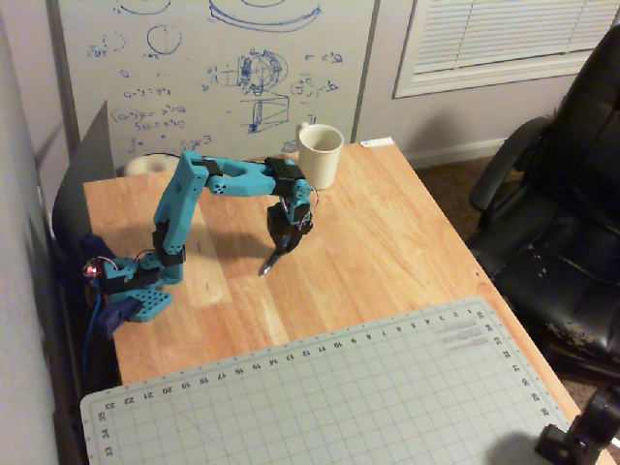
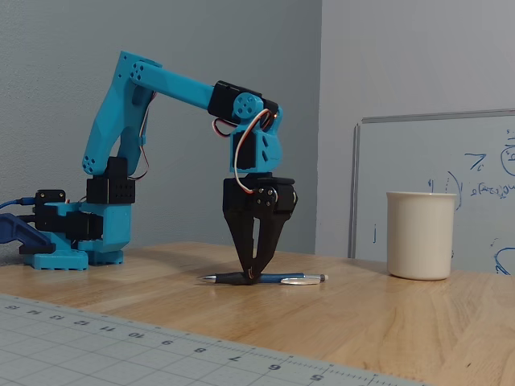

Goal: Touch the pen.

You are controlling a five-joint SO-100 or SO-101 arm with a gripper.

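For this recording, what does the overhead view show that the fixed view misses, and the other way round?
Only the overhead view shows the black office chair, the window blinds and the full grey gridded cutting mat.

Only the fixed view shows the slim dark pen clearly, lying flat on the table with the gripper tips down at its dark end, jaws nearly closed.

Both show the blue robot arm, cream mug, whiteboard and wooden table.

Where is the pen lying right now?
In the fixed view the pen lies flat on the wooden table, left of the cream mug, with the end effector tips on it.
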